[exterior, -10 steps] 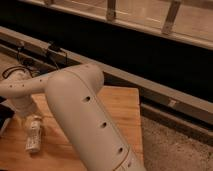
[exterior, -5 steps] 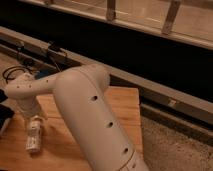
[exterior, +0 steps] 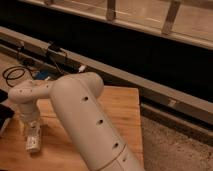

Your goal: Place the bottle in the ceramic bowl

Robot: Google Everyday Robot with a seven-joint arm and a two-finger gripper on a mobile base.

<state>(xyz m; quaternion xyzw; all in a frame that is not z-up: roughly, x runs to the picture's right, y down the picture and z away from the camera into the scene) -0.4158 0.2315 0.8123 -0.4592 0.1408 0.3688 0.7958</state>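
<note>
The bottle is a small whitish plastic bottle lying on the wooden table near its left front. My white arm sweeps from the bottom centre up to the left, then bends down over the bottle. The gripper is at the end of that downward link, right above or on the bottle's upper end. The arm hides how it meets the bottle. The ceramic bowl with the green inside does not show in this view.
A dark object sits at the left edge of the table. Black cables lie on the floor behind the table. A dark wall with a metal rail runs behind. Gravel-like floor lies to the right.
The arm has swung lower and a little to the right, and its wrist has come down closer over the bottle. The bottle lies in about the same spot.
</note>
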